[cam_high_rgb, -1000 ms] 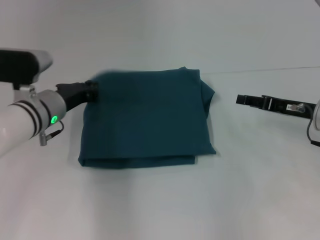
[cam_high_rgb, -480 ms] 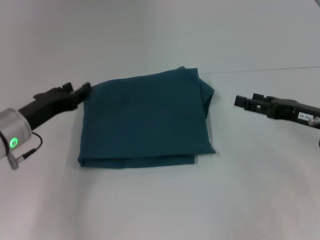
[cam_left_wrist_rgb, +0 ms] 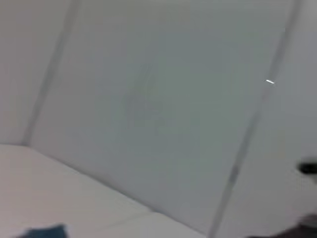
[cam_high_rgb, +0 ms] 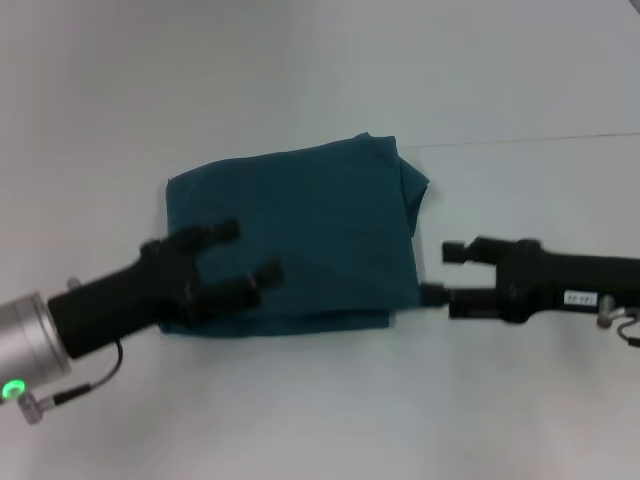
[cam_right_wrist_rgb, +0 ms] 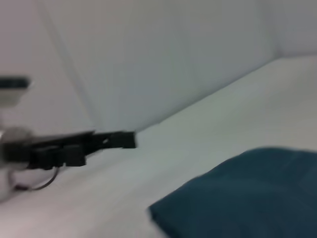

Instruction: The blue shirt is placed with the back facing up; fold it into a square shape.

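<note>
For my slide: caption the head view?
Both open end effectors, left and right, flank the folded blue shirt.

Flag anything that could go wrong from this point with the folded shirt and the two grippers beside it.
1. The left gripper, fingers spread, hangs over the near left part of the blue shirt; a low sweep might drag the top layer and undo the fold.
2. The right gripper, also open, has one fingertip at the shirt's near right corner, so it could catch that edge.
3. The right edge looks bunched, so the square may end up uneven.
</note>
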